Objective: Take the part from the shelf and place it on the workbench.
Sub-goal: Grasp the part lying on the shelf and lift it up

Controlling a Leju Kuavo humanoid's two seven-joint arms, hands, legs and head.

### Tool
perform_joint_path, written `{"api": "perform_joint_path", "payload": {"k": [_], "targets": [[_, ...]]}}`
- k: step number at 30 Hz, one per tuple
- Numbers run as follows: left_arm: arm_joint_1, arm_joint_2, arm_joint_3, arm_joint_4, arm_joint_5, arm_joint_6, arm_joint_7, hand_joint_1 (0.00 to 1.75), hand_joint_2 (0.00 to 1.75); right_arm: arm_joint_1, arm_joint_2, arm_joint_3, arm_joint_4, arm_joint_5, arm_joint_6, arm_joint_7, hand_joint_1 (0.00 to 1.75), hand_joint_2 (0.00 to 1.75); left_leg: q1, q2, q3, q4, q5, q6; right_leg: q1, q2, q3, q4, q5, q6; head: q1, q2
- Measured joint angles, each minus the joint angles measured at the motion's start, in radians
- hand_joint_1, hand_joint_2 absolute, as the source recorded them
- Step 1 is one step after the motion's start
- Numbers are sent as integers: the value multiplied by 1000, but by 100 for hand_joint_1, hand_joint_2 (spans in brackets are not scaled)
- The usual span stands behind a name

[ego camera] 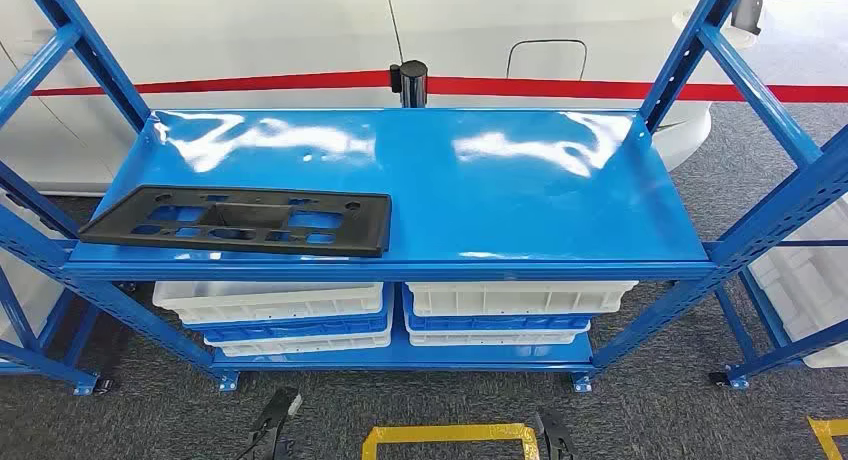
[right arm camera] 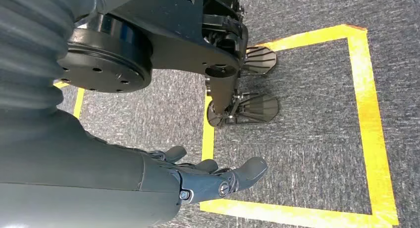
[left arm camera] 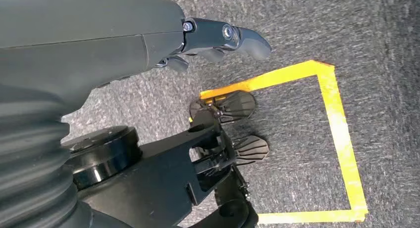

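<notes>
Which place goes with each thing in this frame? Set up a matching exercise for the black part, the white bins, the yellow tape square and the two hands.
Things:
1. black part
2. white bins
3. yellow tape
4. left hand and right hand

Places:
A. hanging over the grey carpet, holding nothing
B. lower shelf of the blue rack
C. on the floor in front of the rack
D. left front of the top shelf

Pairs: 1-D, 2-B, 3-C, 4-A

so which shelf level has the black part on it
The top shelf: the black part lies flat at its front left. The lower shelf holds only stacked bins.
</notes>
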Motion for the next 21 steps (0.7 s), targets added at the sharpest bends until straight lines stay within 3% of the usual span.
{"api": "perform_joint_path", "payload": {"k": [10,17,21], "targets": [[1,1,1,10,-13,1,7,0,175,0,0,-3,0,12,7,4,0,175,0,0,0,0,0,0,0,0,0,0,0,0,0,0],[-26,6,-37,10,-122,-22,-32,0,175,0,0,-3,1,26,17,6,0,175,0,0,0,0,0,0,0,0,0,0,0,0,0,0],[-62,6,-103,1,-256,-67,-88,0,175,-1,-1,-3,1,41,27,9,0,175,0,-1,0,0,1,0,0,0,0,0,0,0,0,0]]}}
